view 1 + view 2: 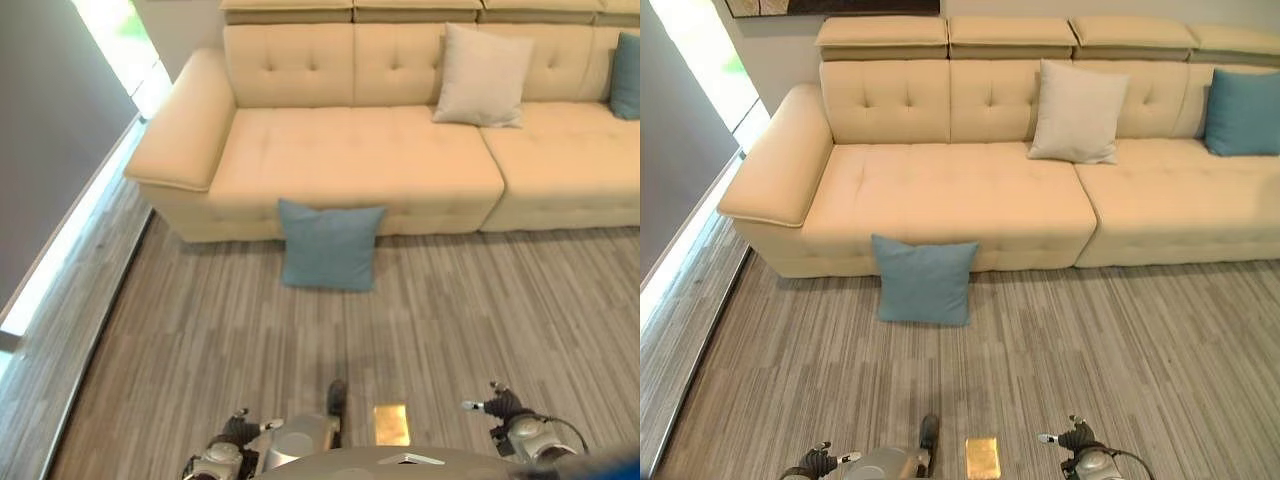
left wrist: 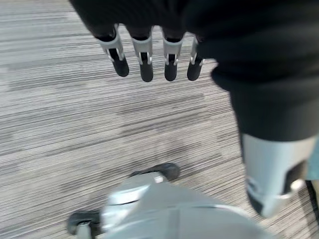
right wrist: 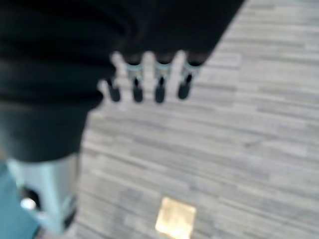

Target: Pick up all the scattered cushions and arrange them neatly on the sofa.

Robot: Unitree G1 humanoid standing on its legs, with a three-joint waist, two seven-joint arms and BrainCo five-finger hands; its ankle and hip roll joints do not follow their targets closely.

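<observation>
On the striped grey floor, leaning against the front of the beige sofa, a blue cushion is propped nearly upright, with its lower edge on the floor and its back touching the sofa base. A cream cushion is already set against the backrest, and a second blue cushion is seen further along the seat towards the robot's right. The left hand is held low near the body, its fingers straight and relaxed, with nothing grasped; the right hand is likewise held loose above bare floor, its fingers extended and empty. The fallen cushion is judged to be light, soft and easily squashed, so a one-handed pinch at a corner would probably let it sag and swing. A firmer hold is likely to be had with both hands pressed on its opposite side edges, or with one hand slid under the lower edge. Its cover appears to be woven cloth, so slipping is not much to be feared, and nothing about it seems fragile.
</observation>
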